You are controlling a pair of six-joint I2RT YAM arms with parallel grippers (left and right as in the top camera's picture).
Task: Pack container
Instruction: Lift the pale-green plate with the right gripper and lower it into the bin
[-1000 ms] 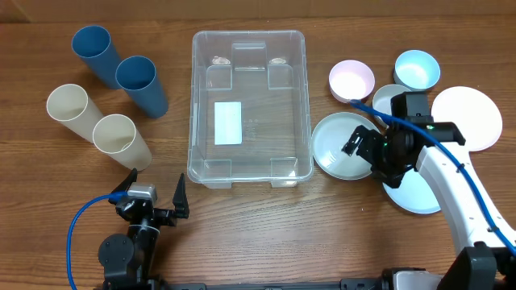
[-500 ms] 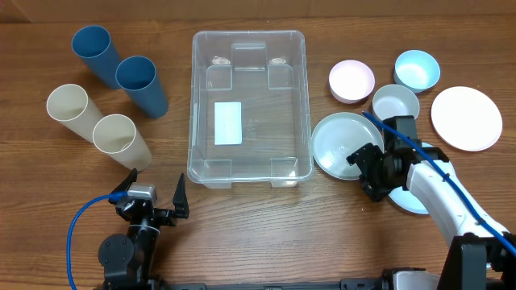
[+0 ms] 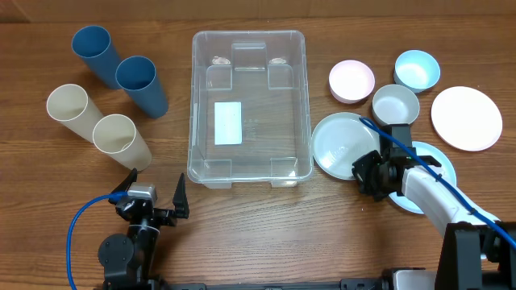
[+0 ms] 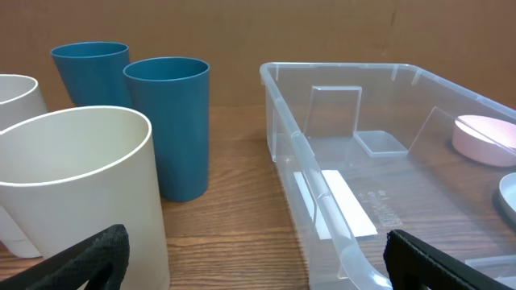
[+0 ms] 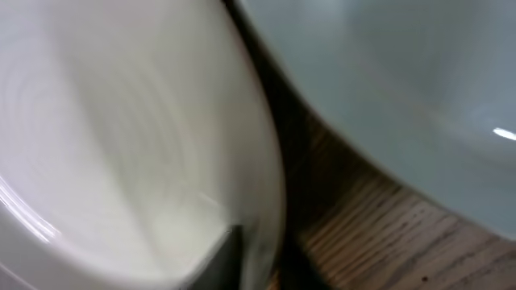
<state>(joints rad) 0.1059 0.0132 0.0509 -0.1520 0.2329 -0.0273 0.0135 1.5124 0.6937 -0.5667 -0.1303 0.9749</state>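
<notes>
Where visible, wood-grain table (image 3: 48, 177) under container (image 3: 266, 129) and plate (image 3: 337, 138).

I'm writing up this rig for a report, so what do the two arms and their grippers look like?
Both grippers are black, two-fingered. The left gripper has a silver-grey block behind its fingers, a black arm and a looping blue cable. The right gripper joins a smooth white arm link, with its own blue cable along it.

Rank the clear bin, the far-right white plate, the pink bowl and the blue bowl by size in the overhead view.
1. clear bin
2. white plate
3. pink bowl and blue bowl: these look about alike, so I am not ranking them.
</notes>
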